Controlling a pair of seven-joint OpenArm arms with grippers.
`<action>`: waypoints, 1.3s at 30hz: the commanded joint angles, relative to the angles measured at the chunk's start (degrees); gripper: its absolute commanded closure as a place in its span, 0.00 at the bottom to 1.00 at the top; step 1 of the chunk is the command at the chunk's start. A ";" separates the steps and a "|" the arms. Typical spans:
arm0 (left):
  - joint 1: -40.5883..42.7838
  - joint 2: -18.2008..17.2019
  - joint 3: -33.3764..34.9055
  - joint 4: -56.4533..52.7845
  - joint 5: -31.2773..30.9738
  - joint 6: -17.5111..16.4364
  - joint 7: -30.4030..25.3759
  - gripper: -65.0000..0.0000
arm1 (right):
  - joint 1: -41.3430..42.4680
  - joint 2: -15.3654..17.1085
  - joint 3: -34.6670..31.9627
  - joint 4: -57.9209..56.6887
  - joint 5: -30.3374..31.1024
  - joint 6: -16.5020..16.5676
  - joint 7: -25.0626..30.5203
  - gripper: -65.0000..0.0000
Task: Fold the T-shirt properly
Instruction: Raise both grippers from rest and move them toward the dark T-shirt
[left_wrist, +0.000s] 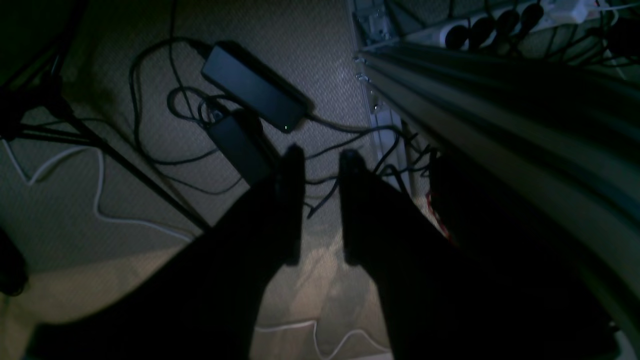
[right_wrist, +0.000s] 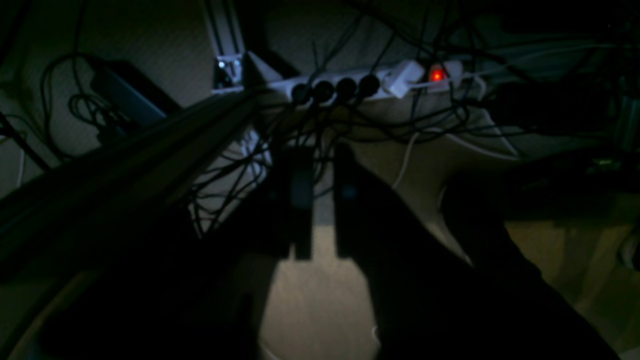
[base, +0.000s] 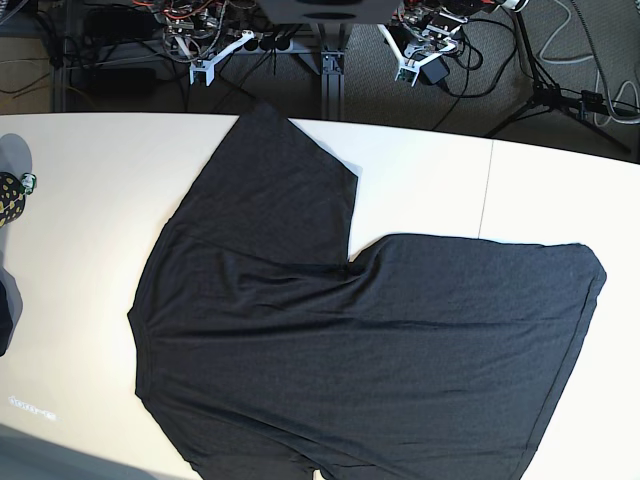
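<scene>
Both claws, left (left_wrist: 322, 205) and right (right_wrist: 317, 205), hang empty and slightly parted over the floor, while the soft, limp T-shirt (base: 370, 350) sprawls across the desk (base: 90, 220); grab its 3 o'clock edge

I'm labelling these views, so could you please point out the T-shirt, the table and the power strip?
T-shirt (base: 380, 350): base view, middle of the body.
Table (base: 90, 210): base view, bare top beside the shirt.
Power strip (right_wrist: 380, 82): right wrist view, its white casing.

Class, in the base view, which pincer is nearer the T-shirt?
Right. The right pincer is just past the table's far edge, close to the T-shirt's top corner; the left pincer is farther off sideways.
</scene>
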 joint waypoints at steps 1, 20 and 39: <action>0.02 0.11 -0.04 0.13 0.09 1.11 -0.61 0.75 | -0.02 0.35 -0.11 0.39 0.24 0.96 0.66 0.91; 7.85 -5.44 -0.04 9.16 -3.65 -9.29 -0.61 0.75 | -5.70 3.67 -5.99 8.37 7.87 14.69 0.44 0.91; 44.00 -22.45 -26.88 70.40 -26.97 -34.14 7.28 0.75 | -45.00 20.92 -19.65 64.08 35.98 18.08 -4.74 0.91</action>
